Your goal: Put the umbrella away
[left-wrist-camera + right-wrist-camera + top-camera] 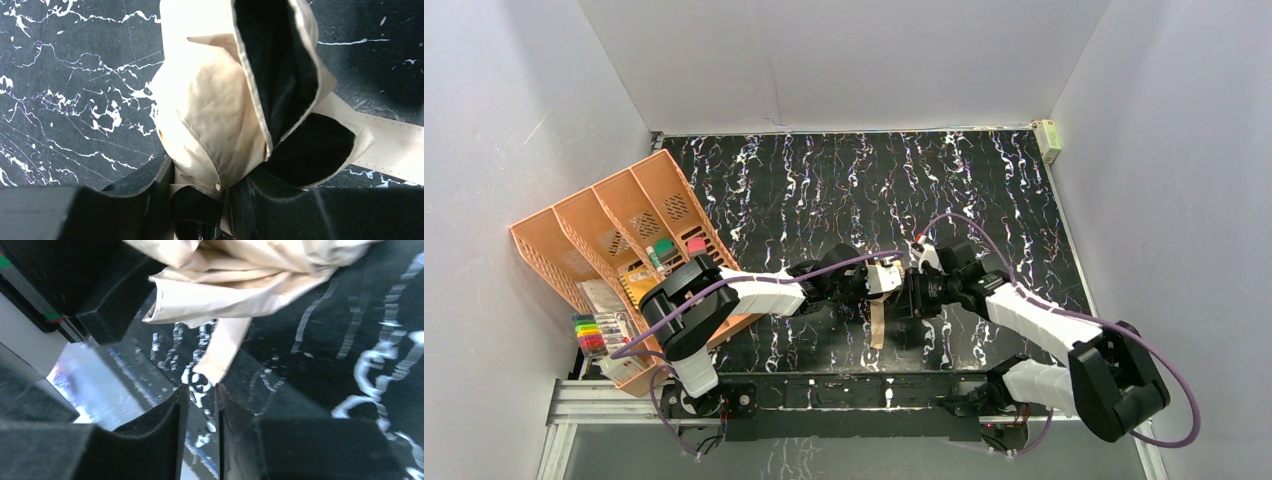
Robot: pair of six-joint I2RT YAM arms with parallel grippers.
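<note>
The umbrella point(885, 274) is a folded tan bundle held above the dark marbled table, between the two arms. My left gripper point(867, 281) is shut on it; in the left wrist view the tan and black canopy folds point(215, 100) bulge out from between the gripper point(200, 200) fingers. Its tan strap point(877, 325) hangs loose toward the near edge. My right gripper point(914, 290) is just right of the bundle. In the right wrist view the gripper point(200, 387) jaws stand slightly apart with nothing between them, and the strap's tip point(225, 347) dangles just beyond the fingertips.
An orange desk organizer point(624, 230) leans at the left, with coloured markers point(594, 335) and small items in its near end. A small box point(1048, 138) sits at the far right corner. Grey walls close in on three sides.
</note>
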